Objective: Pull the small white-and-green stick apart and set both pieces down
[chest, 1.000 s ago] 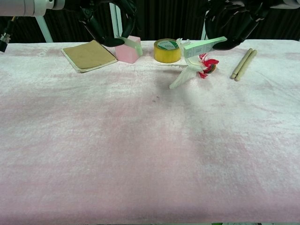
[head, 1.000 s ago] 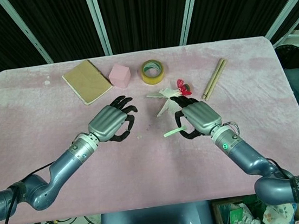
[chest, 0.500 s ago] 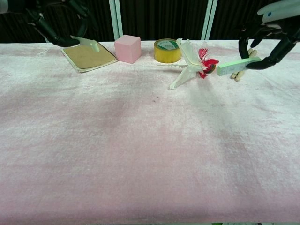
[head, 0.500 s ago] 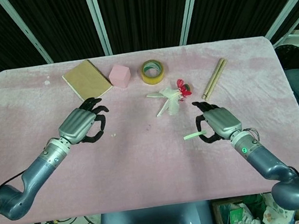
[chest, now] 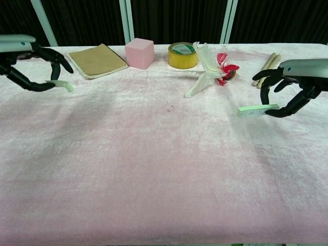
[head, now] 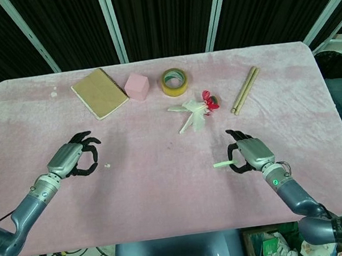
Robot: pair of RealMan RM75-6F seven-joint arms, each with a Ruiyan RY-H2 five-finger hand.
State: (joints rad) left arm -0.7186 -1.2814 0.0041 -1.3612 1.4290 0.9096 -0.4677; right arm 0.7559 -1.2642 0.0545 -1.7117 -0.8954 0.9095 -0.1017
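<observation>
your right hand (chest: 287,87) pinches the longer green piece (chest: 258,109) low over the pink cloth (head: 165,185), and your left hand (chest: 28,61) pinches what looks like the short cap piece (chest: 62,84). behind them sit the notebook (head: 99,93), pink cube (head: 136,86), tape roll (head: 175,80), flower bundle (head: 195,110) and wooden sticks (head: 245,89).

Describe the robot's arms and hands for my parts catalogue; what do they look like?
Both arms are glossy blue-grey tubes with silver wrist collars. The left hand and right hand have silver-grey backs and black fingers. The right wrist shows a small green light, and dark cable runs along the left arm.
</observation>
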